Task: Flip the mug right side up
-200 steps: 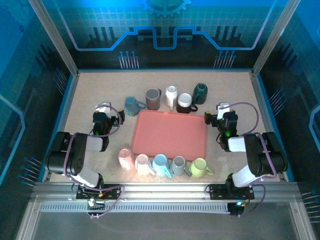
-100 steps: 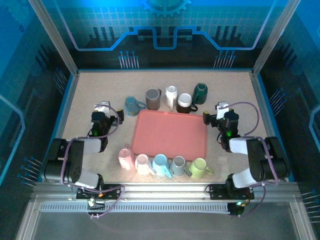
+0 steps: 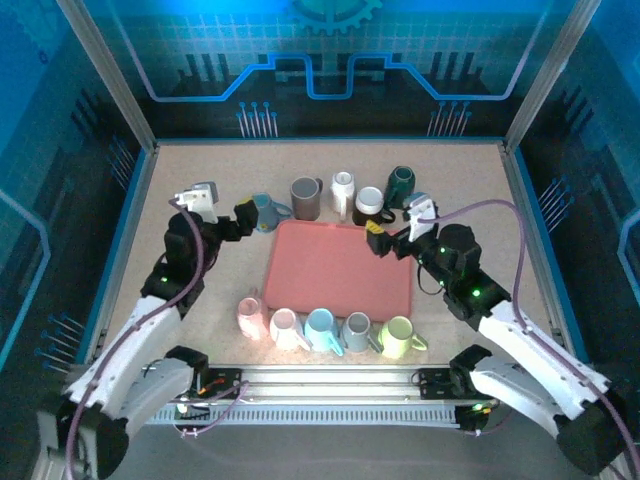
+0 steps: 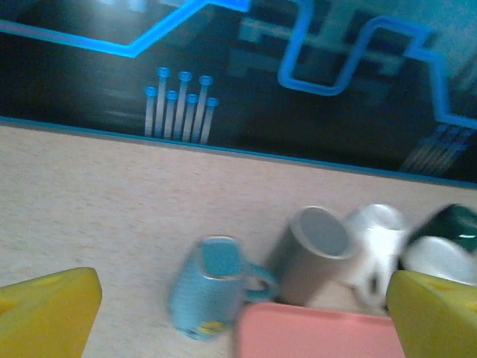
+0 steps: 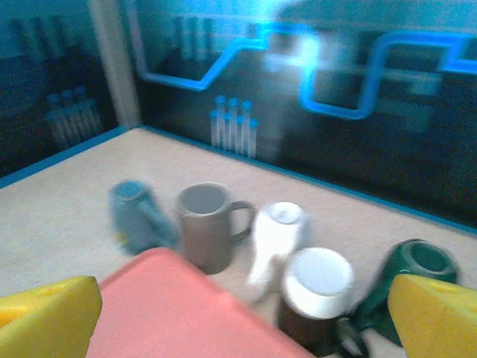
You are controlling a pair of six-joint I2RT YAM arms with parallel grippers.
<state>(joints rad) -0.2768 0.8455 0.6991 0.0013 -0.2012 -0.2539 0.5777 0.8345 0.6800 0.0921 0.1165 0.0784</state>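
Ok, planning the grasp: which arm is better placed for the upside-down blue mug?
Left. The left gripper is open right beside the blue mug; the right gripper hangs over the pink tray's other end.

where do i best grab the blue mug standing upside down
Probably its body: the blue mug stands upside down, mouth on the table, handle pointing at the grey mug. Bring the left end effector down from above, one finger on each side of the body.
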